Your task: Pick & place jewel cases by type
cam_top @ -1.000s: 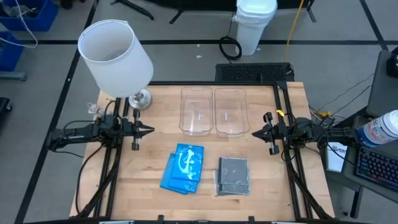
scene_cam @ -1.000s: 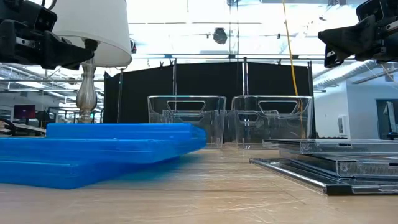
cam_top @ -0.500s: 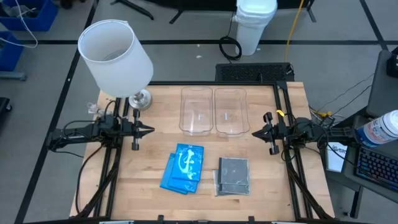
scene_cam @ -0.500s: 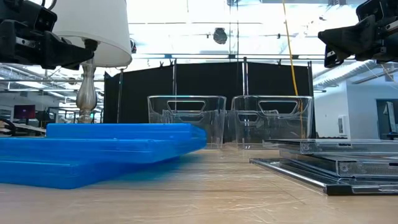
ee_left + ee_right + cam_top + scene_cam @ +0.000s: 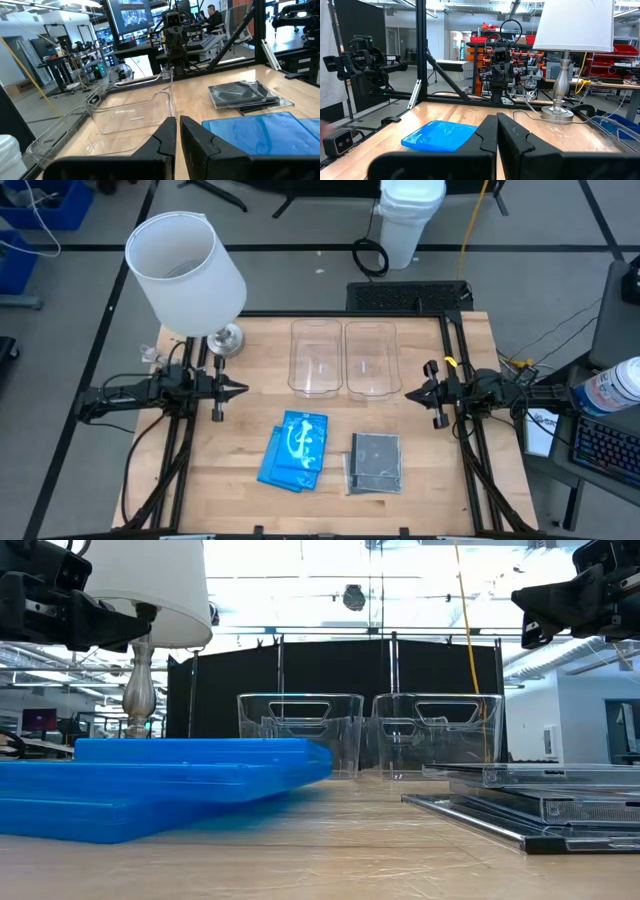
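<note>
The blue jewel cases (image 5: pixel 294 450) were found heaped in a loose, slightly fanned stack on the near half of the desk (image 5: pixel 250 340), with the dark grey jewel cases (image 5: pixel 376 462) stacked just beside them toward the right arm's side; the two colours were already kept in separate piles, presumably so that each type could be lifted off in turn. Two clear bins (image 5: pixel 345 358) were set side by side and touching at the far middle of the desk, both seen to be bare inside, which suggested that one bin was meant for each type and that no case had yet been placed. The left tool (image 5: pixel 240 390) was held at the left edge of the desk, its fingers (image 5: pixel 165 137) drawn nearly together with only a thin slit between them and nothing gripped. The right tool (image 5: pixel 410 394) was held opposite it at the right edge, its fingers (image 5: pixel 487 134) pressed together and empty. Both were poised clear of stacks and bins, well apart from the cases, as though parked at rest. A white-shaded lamp (image 5: pixel 185 270) was stood at the far left corner, away from the working area.
</note>
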Tool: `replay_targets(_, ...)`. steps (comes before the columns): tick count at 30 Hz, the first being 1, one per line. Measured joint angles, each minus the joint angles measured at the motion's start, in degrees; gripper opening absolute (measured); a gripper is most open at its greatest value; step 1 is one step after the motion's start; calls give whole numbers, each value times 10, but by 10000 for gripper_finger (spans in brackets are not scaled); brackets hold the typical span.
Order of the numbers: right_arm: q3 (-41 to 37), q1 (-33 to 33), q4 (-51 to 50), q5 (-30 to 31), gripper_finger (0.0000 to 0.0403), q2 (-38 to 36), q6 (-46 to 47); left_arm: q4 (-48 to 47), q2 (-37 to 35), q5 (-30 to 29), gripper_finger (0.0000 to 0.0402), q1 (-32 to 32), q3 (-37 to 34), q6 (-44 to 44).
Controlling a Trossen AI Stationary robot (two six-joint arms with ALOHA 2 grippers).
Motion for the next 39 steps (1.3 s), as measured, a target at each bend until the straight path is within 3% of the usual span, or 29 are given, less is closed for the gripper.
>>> replay_targets(32,0,0,12,0,0,0,1,0,0,0,33,0,0,-19)
replay_targets(39,0,0,13,-2,0,0,135,1,0,0,33,0,0,-71)
